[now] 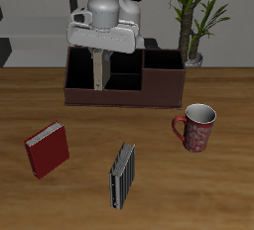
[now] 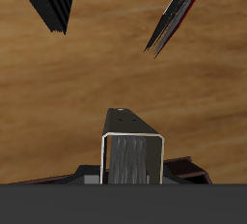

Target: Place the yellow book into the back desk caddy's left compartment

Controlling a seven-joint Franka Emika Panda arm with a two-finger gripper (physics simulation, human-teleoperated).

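My gripper (image 1: 99,57) is shut on the yellow book (image 1: 99,72), which hangs upright from the fingers over the back desk caddy (image 1: 124,97). The book's lower end reaches down to about the rim of the left compartment (image 1: 81,76); I cannot tell whether it touches the bottom. In the wrist view the book (image 2: 132,155) shows end-on, dark cover with grey page edges, with a bit of the caddy's rim (image 2: 193,174) beside it.
A red book (image 1: 47,149) and a dark grey striped book (image 1: 122,174) stand upright near the table's front edge. A red patterned mug (image 1: 196,127) stands in front of the caddy's other end. A potted plant (image 1: 195,16) stands behind the caddy.
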